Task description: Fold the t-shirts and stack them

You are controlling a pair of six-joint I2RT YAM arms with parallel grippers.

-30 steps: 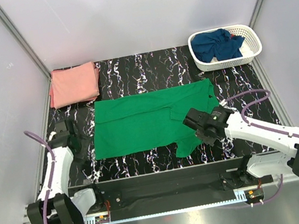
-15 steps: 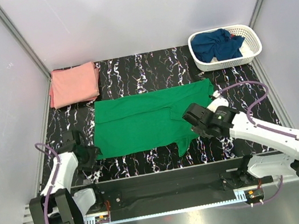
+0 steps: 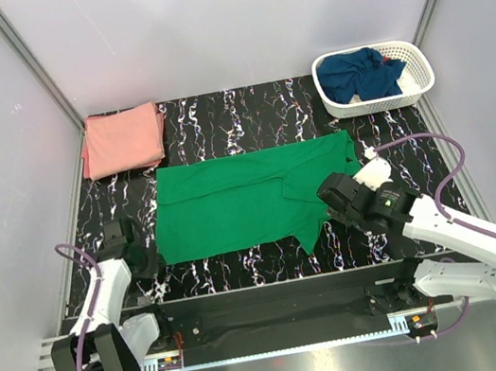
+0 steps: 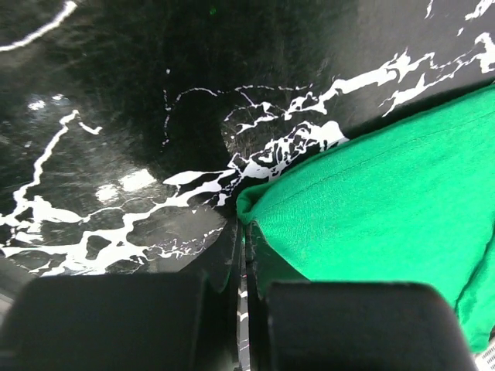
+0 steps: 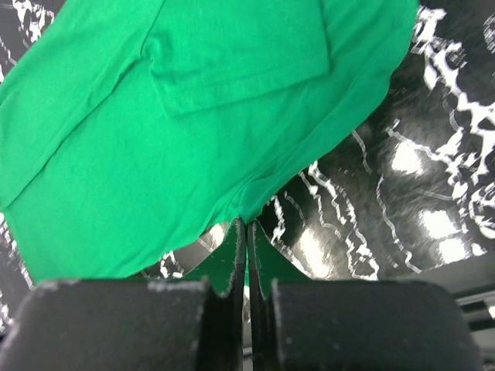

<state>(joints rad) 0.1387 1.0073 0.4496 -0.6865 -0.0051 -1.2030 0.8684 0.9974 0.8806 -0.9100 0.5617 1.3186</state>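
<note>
The green t-shirt (image 3: 241, 201) is spread on the counter (image 3: 217, 119). Its near edge is pinched by the closed left end effector (image 4: 242, 232) and right end effector (image 5: 247, 232).

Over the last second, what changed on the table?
The left gripper swung toward the near edge and closed on the near-left corner of the green t-shirt. The right gripper, shut on its near-right edge, rose a little. The pink t-shirt and the basket stayed put.
</note>
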